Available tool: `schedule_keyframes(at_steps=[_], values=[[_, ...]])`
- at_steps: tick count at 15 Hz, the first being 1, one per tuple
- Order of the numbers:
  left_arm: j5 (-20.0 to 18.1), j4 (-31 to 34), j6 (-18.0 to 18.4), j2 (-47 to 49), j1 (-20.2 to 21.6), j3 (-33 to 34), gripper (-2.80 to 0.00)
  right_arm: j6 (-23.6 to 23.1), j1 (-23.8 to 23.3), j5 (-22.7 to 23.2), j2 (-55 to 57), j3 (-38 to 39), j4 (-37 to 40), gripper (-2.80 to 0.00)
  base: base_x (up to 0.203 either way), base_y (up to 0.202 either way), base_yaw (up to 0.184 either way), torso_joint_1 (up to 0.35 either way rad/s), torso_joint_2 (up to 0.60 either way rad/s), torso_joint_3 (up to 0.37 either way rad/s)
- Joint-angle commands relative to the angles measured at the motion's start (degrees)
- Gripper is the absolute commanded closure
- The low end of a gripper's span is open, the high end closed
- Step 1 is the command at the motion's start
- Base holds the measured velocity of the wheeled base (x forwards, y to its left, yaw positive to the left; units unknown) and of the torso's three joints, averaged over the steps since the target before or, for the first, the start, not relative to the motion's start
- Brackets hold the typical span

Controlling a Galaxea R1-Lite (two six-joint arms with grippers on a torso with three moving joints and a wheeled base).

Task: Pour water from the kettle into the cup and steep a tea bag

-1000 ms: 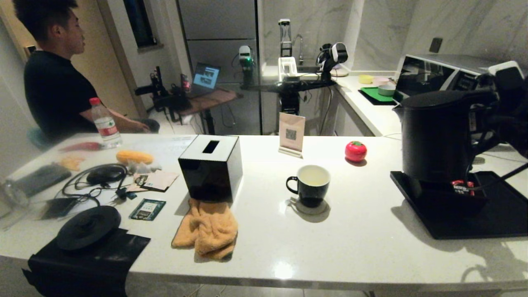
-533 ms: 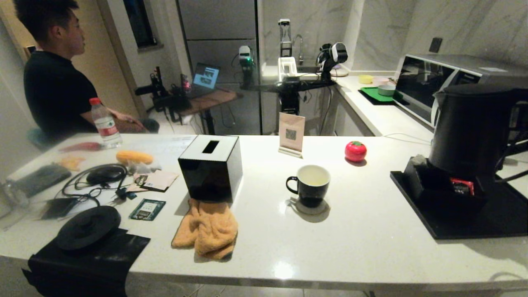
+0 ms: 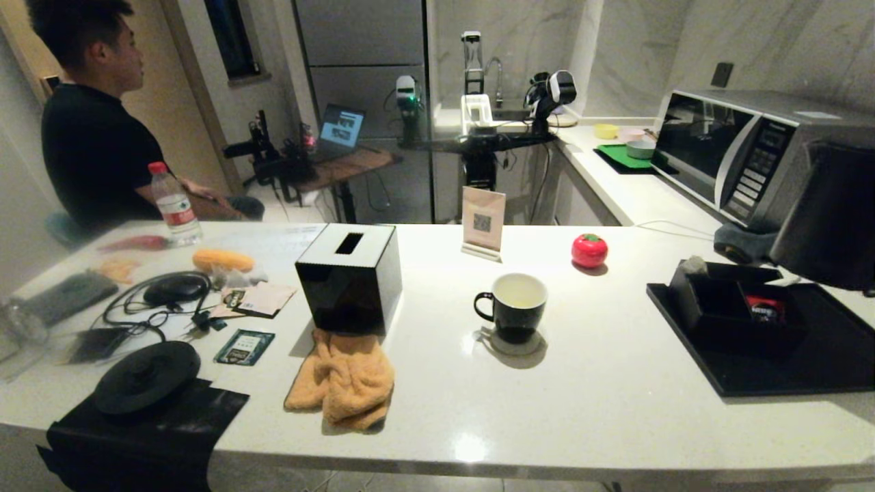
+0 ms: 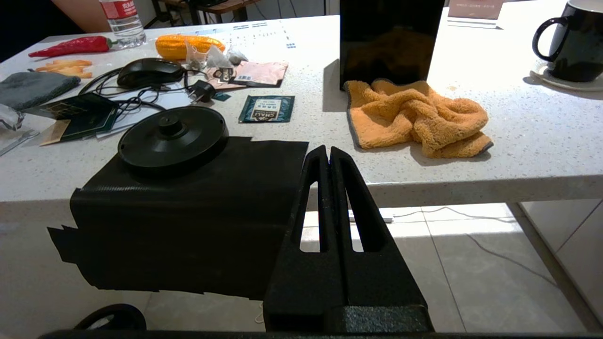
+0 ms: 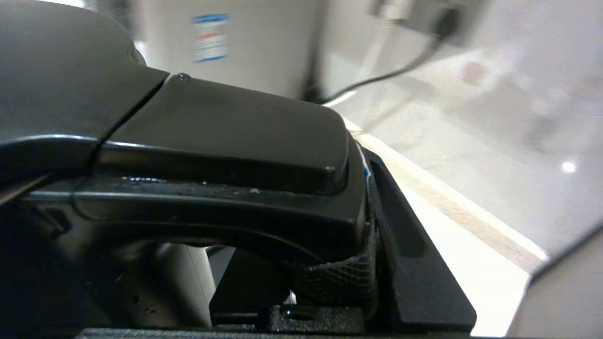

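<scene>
- Cup (image 3: 513,306) on the tabletop (image 3: 581,410) holds water (image 3: 518,294); pouring looks done.
- Right fingers (image 5: 348,278) clasp the kettle (image 3: 830,212) handle.
- Left fingers (image 4: 329,165) clenched, empty.
- Tea bag steeping remains.

I find bare worktop (image 3: 601,403) in front of the cup (image 3: 513,306) and on to the black tray (image 3: 786,372). On the cup's left the black box (image 3: 350,277) and orange cloth (image 3: 344,379) block passage. The kettle (image 3: 830,219) hangs over the tray's far right corner.
</scene>
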Motion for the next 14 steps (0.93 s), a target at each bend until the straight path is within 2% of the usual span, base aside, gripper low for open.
schedule_keyframes(at_steps=[1, 4, 8, 14], values=[[-0.03, 0.0, 0.04, 0.0, 0.0, 0.0, 0.0, 1.51, -3.4, -0.03, 2.4, 0.18, -1.74, 0.0, 0.0, 0.0, 0.0, 0.0, 0.0, 0.0], [-0.03, 0.0, 0.04, 0.0, 0.0, 0.0, 0.0, 3.97, -6.46, -0.06, 5.02, 0.08, -3.73, 0.0, 0.0, 0.0, 0.0, 0.0, 0.0, 0.0], [-0.03, 0.0, 0.04, 0.0, 0.0, 0.0, 0.0, 4.19, -9.96, 0.08, 9.69, 0.18, -8.1, 0.0, 0.0, 0.0, 0.0, 0.0, 0.0, 0.0], [-0.03, 0.0, 0.04, 0.0, 0.0, 0.0, 0.0, 4.63, -11.52, 1.38, 15.75, 0.53, -13.36, 0.0, 0.0, 0.0, 0.0, 0.0, 0.0, 0.0]])
